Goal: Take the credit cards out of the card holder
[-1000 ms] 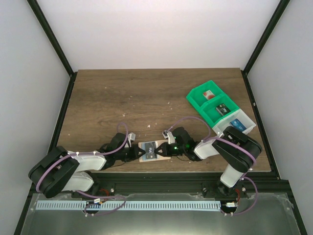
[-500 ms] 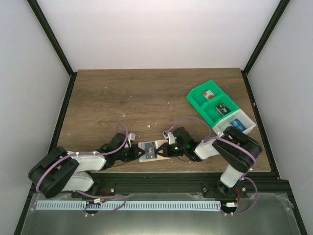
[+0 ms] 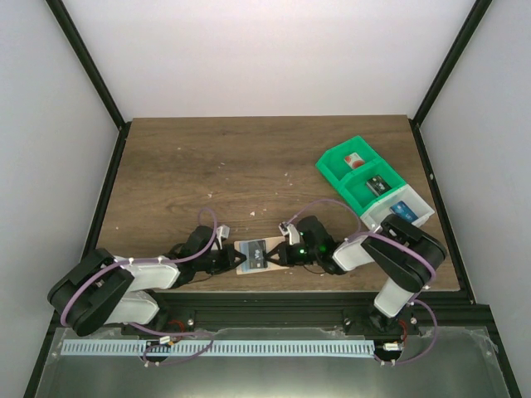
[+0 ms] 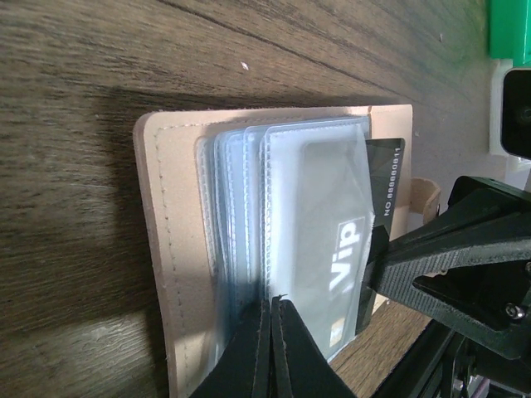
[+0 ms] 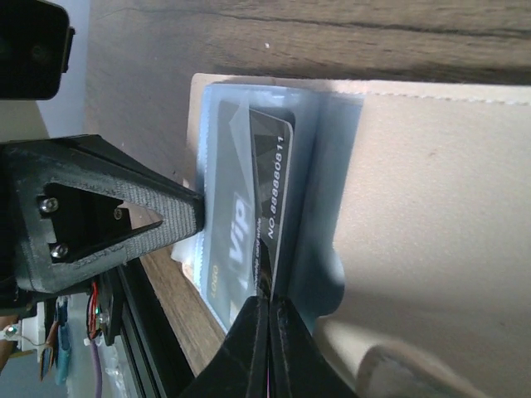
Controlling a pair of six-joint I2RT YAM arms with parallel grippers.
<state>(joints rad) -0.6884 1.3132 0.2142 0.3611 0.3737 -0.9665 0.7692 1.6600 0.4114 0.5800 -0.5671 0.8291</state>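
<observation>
I am operating in a robotics lab test cell. The wood-grain table [image 3: 207, 166] is boxed in by plain white panels [image 3: 265, 58] on black frame posts [image 3: 83, 62]. The left arm [image 3: 124, 286] and right arm [image 3: 398, 257] are bolted to a black rail [image 3: 265, 311] along the near edge, with purple cabling [image 3: 319, 203] exposed.

We count one card holder [image 3: 251, 256] with one dark card [image 4: 388, 174] showing, two grippers at its ends, left gripper [image 3: 231, 259] and right gripper [image 3: 280, 255], and, well right of it, two green bins and one white bin holding three cards [image 3: 378, 185].
</observation>
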